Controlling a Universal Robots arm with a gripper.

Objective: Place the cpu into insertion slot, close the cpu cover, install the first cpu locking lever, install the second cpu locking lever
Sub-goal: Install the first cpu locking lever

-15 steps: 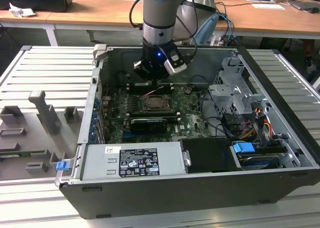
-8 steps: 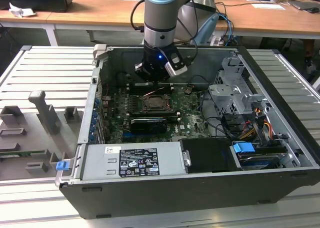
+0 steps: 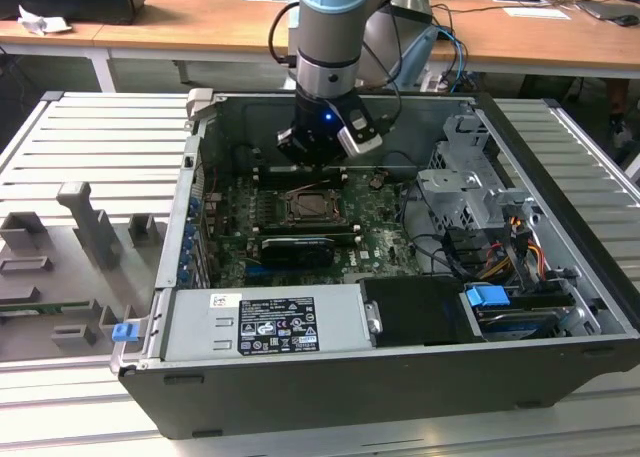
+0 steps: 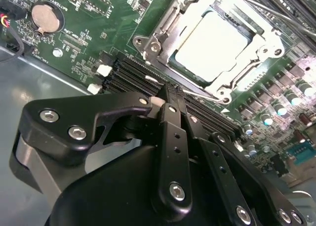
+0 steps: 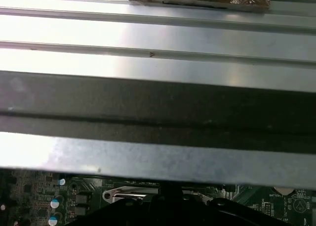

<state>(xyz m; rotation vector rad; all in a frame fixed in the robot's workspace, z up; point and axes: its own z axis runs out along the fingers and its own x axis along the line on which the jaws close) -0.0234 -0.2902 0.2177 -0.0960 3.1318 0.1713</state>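
Observation:
The cpu [image 4: 215, 40], a flat square chip with a pale metal top, lies in the socket [image 3: 318, 209] on the green motherboard [image 4: 98, 18]. The cpu cover [image 4: 157, 44], a silvery frame with an open centre, lies flat around the chip's edges. A thin wire locking lever [image 4: 200, 91] runs along the socket edge nearest my fingers, and another [image 4: 256, 7] runs along the far edge. My gripper [image 4: 173, 93] is shut, its black fingertips just beside the near lever. In the exterior view the gripper [image 3: 315, 157] hangs inside the case just behind the socket.
The open computer case [image 3: 560, 177] encloses the work. A power supply [image 3: 265, 322] sits at the front and a long black card [image 3: 292, 249] lies in front of the socket. A drive cage [image 3: 465, 192] and cables [image 3: 505, 247] fill the exterior view's right. Memory slots [image 4: 131, 75] lie beneath the fingers.

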